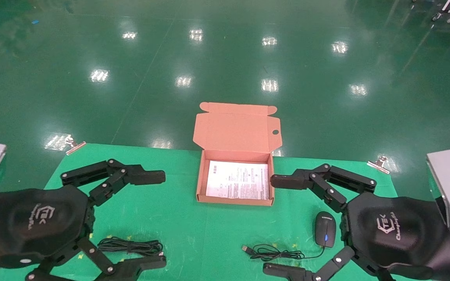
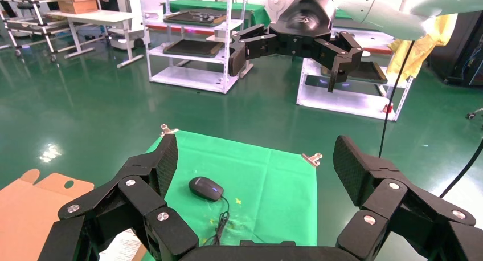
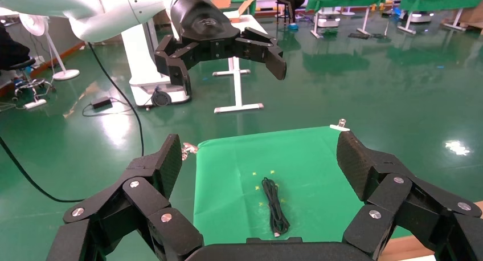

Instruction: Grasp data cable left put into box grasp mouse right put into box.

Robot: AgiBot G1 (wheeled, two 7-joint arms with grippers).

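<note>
The brown cardboard box (image 1: 199,183) lies open at the table's middle back, lid raised, a white printed sheet on its floor. The data cable (image 1: 130,246) (image 3: 274,204), a flat black bundle, lies at the front left. My left gripper (image 1: 158,218) hovers open beside and above it, nothing between its fingers. The black mouse (image 1: 325,228) (image 2: 205,188), blue light on, sits at the front right; its thin cord and USB plug (image 1: 246,248) trail toward the middle. My right gripper (image 1: 274,224) hovers open next to the mouse, holding nothing.
A green cloth (image 1: 193,238) covers the table, held by metal clips (image 1: 379,163) at the back corners. Grey housings (image 1: 449,183) flank both sides. Shiny green floor lies beyond the table's far edge; white racks (image 2: 193,50) stand farther off.
</note>
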